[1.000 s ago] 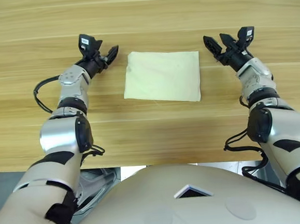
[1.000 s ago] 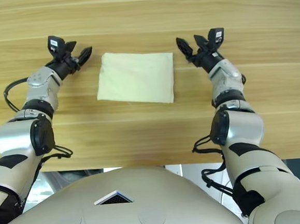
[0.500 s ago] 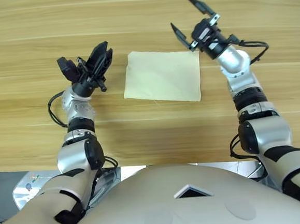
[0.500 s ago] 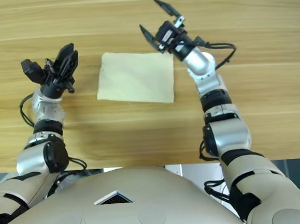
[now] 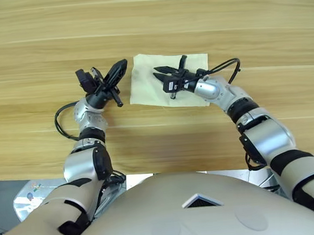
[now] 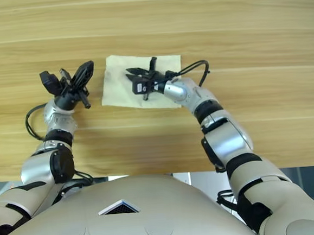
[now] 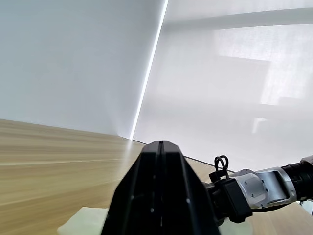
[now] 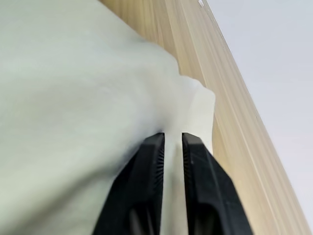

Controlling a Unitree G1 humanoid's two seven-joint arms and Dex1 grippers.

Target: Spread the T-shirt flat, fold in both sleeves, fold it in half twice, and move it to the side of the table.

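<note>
Moved: the right gripper (image 5: 157,70) has swung in from beyond the far right corner of the T-shirt (image 5: 144,88) and dropped onto the cloth, its jaws drawn in from a wide spread. The left gripper (image 5: 120,66) has edged closer to the shirt's left edge. The shirt itself lies where it did.
Right jaws: narrow, with only a slim gap. They point toward the robot's left, low over the left half of the shirt. In the right wrist view a ridge of cloth runs straight up to the tips, so they appear to be nipping a bit of the top layer.
Left jaws: closed together and holding nothing. They are raised off the counter (image 5: 219,14), just beside the shirt's left edge and angled toward it, not touching it.
T-shirt: a pale yellow, compact rectangle lying flat at the middle of the counter, between the two arms, its edges fairly square.
Far counter: light wood grain running across, beyond the shirt.
Done, by the look of it: spreading, both sleeve folds and both halvings, since only a small neat packet shows.
Left to do: shifting the packet to the side of the counter. It sits at the centre, so that step has not been carried out.
</note>
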